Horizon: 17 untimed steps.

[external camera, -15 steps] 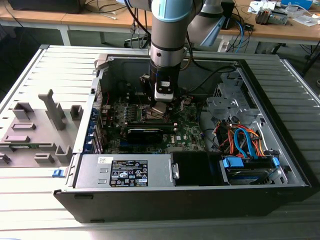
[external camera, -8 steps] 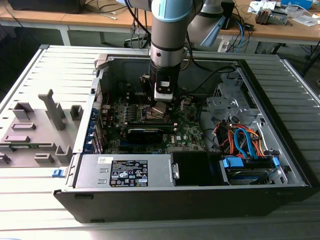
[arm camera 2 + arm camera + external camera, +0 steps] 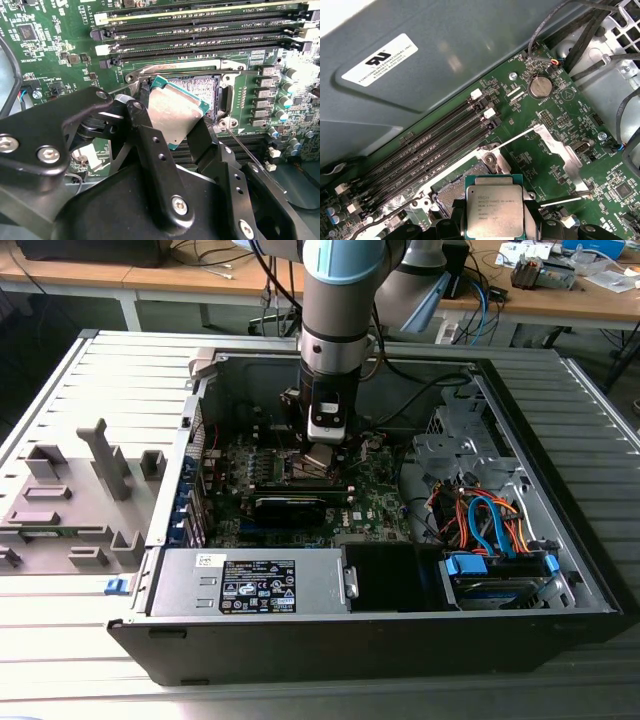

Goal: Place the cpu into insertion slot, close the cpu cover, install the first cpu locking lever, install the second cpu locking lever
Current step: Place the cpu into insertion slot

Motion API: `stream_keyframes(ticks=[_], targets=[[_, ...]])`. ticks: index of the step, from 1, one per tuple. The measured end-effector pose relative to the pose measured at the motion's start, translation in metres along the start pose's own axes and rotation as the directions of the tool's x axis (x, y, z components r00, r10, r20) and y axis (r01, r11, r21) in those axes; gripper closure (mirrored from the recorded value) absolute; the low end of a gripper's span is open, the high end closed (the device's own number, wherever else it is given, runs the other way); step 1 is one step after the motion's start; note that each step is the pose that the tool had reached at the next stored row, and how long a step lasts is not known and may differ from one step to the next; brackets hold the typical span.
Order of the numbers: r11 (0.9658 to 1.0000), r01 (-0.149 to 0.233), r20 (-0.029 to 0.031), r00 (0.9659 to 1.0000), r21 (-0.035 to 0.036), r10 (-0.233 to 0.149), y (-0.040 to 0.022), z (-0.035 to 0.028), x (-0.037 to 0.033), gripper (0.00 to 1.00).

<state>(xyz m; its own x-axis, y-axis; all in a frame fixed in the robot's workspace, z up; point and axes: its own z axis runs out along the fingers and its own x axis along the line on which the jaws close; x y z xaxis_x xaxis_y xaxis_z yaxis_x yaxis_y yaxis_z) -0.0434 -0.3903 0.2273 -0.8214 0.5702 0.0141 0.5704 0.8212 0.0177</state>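
Black fingers [image 3: 155,160] of the gripper [image 3: 172,122] sit closest to my second wrist view. They are matte, flat-sided metal bars with round screw heads, hinged to a heavier black body. I record the jaws as clamped on the cpu [image 3: 175,107], one finger on each of two opposite edges.

Cpu: small flat square. Its top is a pale silvery-grey metal lid with a soft sheen and rounded corners, carrying dark print. A thin green rim shows around the lid. In the second wrist view it hangs tilted, one edge lower than the other, over the slot [image 3: 200,87]. I cannot tell whether its lower edge touches the slot. In the first wrist view the cpu [image 3: 494,210] faces the lens nearly flat-on.

Slot [image 3: 451,192]: square dark bed with a fine grainy texture, ringed by a silver-grey metal frame with screw heads at the corners. Its bed is uncovered.

Cover [image 3: 559,150]: thin silver-grey plate with a cut-out window, swung back away from the slot. A thin bright wire lever [image 3: 512,141] runs along one side of it.

Board [image 3: 560,107]: glossy green, dense with small parts. Long black narrow memory slots [image 3: 435,140] lie just beside the slot.

In the exterior view I see the arm [image 3: 335,300] reaching straight down into the open dark case [image 3: 380,640], with the gripper low over the board.
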Motion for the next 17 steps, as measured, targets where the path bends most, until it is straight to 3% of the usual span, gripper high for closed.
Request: stream_keyframes(ticks=[17], targets=[[0.9996,-0.027,0.0005,0.9996,-0.0005,0.027,0.0000,0.0003,0.0000,0.45]])
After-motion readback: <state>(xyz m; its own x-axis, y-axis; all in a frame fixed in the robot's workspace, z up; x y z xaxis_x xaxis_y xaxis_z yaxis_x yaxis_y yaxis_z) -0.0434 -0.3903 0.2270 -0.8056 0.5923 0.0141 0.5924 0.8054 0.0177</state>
